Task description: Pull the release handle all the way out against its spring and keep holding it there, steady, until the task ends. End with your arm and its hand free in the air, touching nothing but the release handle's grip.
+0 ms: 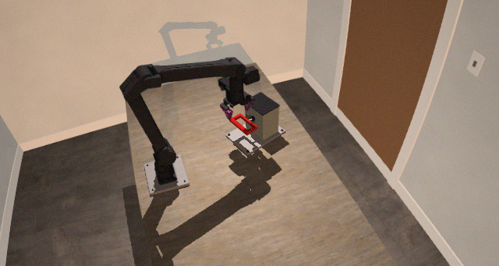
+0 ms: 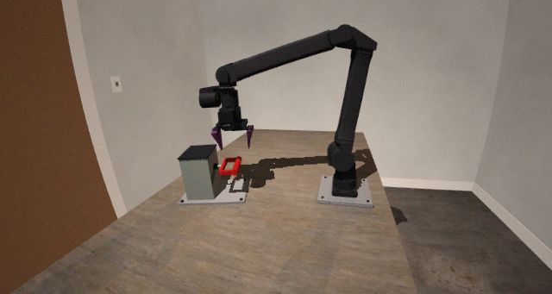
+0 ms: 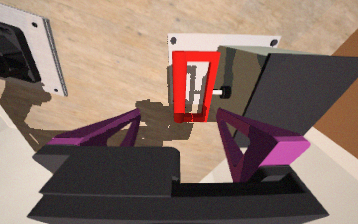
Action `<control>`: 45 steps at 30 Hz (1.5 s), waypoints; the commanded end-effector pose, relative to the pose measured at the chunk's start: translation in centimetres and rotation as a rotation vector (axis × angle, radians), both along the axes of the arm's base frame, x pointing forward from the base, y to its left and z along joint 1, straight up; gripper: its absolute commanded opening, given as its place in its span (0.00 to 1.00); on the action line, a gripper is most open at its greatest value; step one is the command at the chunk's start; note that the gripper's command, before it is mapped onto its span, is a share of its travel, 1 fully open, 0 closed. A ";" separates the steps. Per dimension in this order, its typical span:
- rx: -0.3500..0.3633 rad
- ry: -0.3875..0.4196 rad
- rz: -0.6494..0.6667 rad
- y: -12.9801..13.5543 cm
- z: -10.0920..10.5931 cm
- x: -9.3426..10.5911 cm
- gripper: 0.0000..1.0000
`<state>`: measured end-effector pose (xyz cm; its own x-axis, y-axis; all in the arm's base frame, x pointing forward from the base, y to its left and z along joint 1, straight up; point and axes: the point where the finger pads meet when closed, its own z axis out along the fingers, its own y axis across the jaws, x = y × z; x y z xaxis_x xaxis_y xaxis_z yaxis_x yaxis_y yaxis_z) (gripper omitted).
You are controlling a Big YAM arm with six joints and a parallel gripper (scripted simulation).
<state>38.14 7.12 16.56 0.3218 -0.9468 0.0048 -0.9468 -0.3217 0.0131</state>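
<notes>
The red loop-shaped release handle sticks out on a short rod from a grey box with a dark top. The box stands on a light baseplate on the wooden table. My gripper is open and empty, purple fingers pointing down. It hangs a little above the handle and touches nothing. In the wrist view the handle's outer end lies between the two fingertips, below them.
The arm's own base plate is bolted to the table some way from the box. The table's edge runs close behind the box, with a wall and a brown door beyond.
</notes>
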 end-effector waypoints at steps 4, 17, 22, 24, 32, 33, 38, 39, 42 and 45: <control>0.017 -0.068 0.004 0.2 3.0 1.8 1.00; 0.018 -0.070 0.009 0.6 2.7 2.1 0.00; 0.018 -0.070 0.009 0.6 2.7 2.1 0.00; 0.018 -0.070 0.009 0.6 2.7 2.1 0.00; 0.018 -0.070 0.009 0.6 2.7 2.1 0.00; 0.018 -0.070 0.009 0.6 2.7 2.1 0.00; 0.018 -0.070 0.009 0.6 2.7 2.1 0.00; 0.018 -0.070 0.009 0.6 2.7 2.1 0.00; 0.018 -0.070 0.009 0.6 2.7 2.1 0.00; 0.018 -0.070 0.009 0.6 2.7 2.1 0.00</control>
